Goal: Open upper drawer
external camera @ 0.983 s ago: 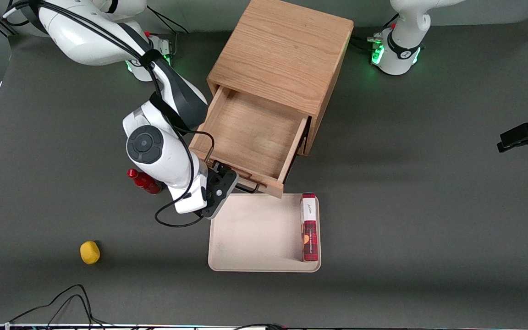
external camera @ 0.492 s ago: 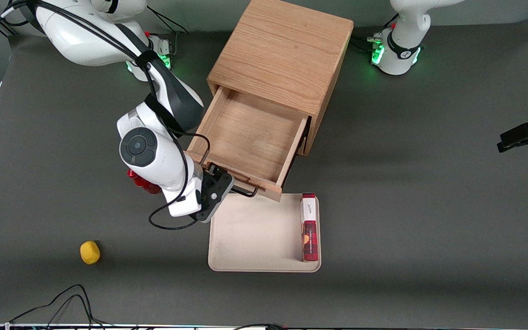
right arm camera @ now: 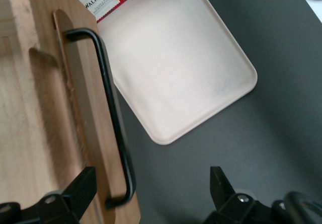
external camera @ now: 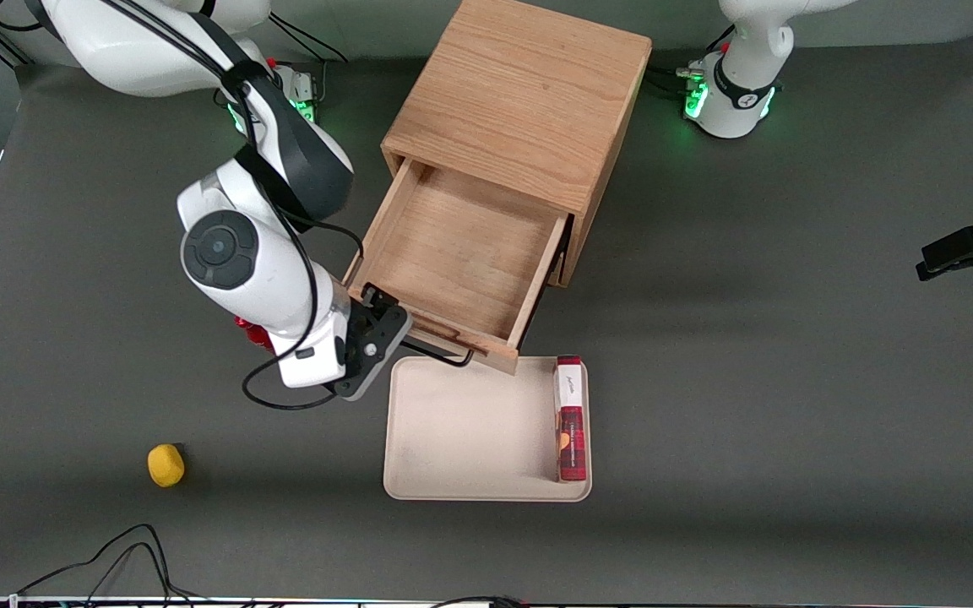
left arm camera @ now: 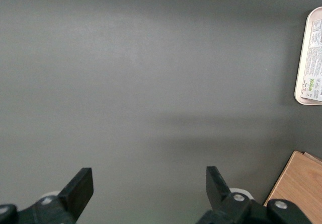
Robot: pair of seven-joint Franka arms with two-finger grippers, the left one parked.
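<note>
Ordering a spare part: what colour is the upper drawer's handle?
Black; the handle shows best in the right wrist view.

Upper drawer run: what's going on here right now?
The upper drawer is pulled well out of the cabinet and looks empty. The right arm's gripper is open and off the black handle, beside the drawer's front corner. A tray holding a red box sits just in front.

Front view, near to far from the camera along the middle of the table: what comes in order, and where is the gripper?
Beige tray → pulled-out upper drawer → cabinet. The open gripper sits at the drawer's front corner toward the working arm's end, clear of the black handle.
</note>
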